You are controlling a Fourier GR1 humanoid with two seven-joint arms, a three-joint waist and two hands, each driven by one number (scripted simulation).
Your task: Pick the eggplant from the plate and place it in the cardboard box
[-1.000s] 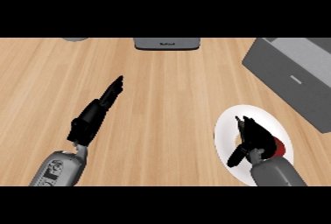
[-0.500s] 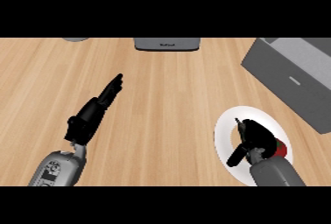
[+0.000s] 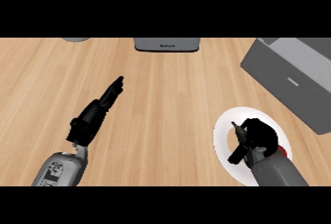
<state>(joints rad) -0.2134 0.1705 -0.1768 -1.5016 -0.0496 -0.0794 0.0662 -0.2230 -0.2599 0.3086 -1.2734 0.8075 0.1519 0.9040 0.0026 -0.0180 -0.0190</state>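
Barely visible, the eggplant (image 3: 241, 132) lies on the plate (image 3: 223, 131) at lower right, mostly hidden under the right hand (image 3: 258, 135), whose fingers curl down around it. Judging by this, the grasp is being made but nothing is lifted yet; the carry and the drop into the box (image 3: 291, 81), at upper right just beyond the plate, remain. A small red thing (image 3: 282, 152) peeks out beside the wrist. At centre left the left hand (image 3: 103, 103) lies with fingers straight and together. A grey appliance (image 3: 167, 44) sits at top centre, clear of the short path.
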